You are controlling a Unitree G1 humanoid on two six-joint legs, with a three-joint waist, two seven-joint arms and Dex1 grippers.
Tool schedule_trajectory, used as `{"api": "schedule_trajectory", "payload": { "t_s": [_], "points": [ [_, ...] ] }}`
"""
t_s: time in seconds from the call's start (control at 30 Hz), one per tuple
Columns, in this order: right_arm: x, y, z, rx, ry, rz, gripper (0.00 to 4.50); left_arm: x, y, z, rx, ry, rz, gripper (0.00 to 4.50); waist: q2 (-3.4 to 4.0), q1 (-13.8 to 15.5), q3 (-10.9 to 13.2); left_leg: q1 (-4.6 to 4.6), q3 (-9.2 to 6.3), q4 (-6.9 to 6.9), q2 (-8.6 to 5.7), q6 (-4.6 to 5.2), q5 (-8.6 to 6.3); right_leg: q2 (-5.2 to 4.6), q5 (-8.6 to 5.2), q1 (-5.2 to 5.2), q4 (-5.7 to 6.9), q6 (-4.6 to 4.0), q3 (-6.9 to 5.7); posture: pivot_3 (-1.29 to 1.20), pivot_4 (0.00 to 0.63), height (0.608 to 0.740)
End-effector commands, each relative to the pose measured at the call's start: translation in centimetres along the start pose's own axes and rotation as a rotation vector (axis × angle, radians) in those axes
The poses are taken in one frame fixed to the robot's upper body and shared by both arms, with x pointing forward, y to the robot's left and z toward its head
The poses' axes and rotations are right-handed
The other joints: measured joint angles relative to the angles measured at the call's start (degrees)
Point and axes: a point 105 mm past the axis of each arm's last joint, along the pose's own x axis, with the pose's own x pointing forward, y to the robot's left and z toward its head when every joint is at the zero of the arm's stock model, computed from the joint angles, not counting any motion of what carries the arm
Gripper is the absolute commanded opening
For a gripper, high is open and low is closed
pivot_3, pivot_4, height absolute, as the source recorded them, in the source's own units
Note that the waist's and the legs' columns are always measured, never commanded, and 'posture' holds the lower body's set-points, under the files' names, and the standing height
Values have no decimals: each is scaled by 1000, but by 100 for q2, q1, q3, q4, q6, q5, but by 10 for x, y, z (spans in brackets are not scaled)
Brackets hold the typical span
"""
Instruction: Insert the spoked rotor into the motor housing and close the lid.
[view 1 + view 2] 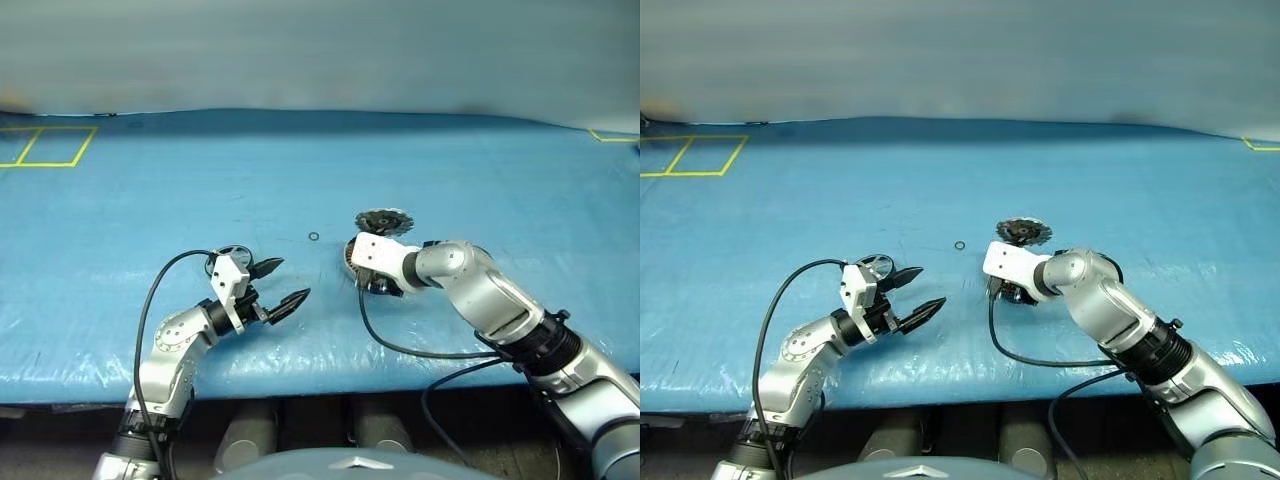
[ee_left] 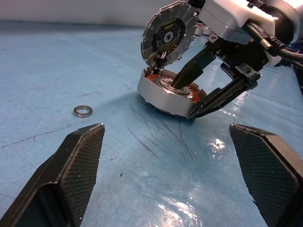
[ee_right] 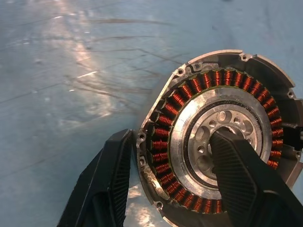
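Right hand angled down, fingers astride motor housing rim.

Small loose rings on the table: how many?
1. The small metal ring lies flat on the blue table cover, apart from the motor housing, on its left in the head views. None seen elsewhere.

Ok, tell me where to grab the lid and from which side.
Take the lid by its raised top edge, from above, one finger on each face. It stands tilted on its rim against the motor housing, so the top edge looks free while the bottom sits tight by the housing.
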Motion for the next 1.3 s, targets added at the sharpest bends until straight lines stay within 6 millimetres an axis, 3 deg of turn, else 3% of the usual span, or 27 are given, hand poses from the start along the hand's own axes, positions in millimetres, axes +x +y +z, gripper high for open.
{"api": "schedule_trajectory", "payload": {
  "t_s": [0.03,0.37,0.6,0.63,0.77,0.9,1.13,1.3],
  "points": [
    [-4,21,24,-136,-89,80,2239,1,-2,9,27,-31,-10,4500,1,-29,1,0,2,-2,1,-1,-1,0,0,-2,0,0,0,0,150,740],
    [0,32,17,-286,-51,106,2239,0,1,9,32,-30,2,4500,0,9,1,1,2,11,-1,-3,1,-4,-8,4,0,-12,0,0,150,740],
    [1,35,23,-284,-92,112,2239,0,0,9,31,-29,-2,4500,0,15,1,1,1,11,-1,-4,1,-4,-5,4,0,-6,0,0,150,740],
    [1,35,24,-277,-99,110,2947,1,-1,9,31,-30,-3,4500,0,14,1,2,1,11,0,-4,1,-4,-6,4,0,-9,0,0,150,740],
    [0,35,29,-216,-122,115,4090,1,-1,9,31,-29,-9,4500,0,13,1,1,1,10,0,-4,1,-3,-6,3,1,-9,1,0,150,740],
    [-4,31,36,-173,-143,90,4090,1,-1,9,31,-27,-12,4500,0,15,1,1,1,11,-1,-3,1,-4,-6,3,1,-10,1,0,150,740],
    [-33,33,57,-119,-287,108,4090,1,-1,9,30,-24,-17,4500,0,23,1,-1,-1,10,-1,-3,1,-4,-4,3,0,-5,0,0,150,740],
    [-55,36,44,4,-394,92,4090,-4,12,16,48,-35,36,4500,-2,50,2,-4,-6,10,-2,-2,0,-5,-3,6,-4,-4,-3,0,150,740]
  ]
}}
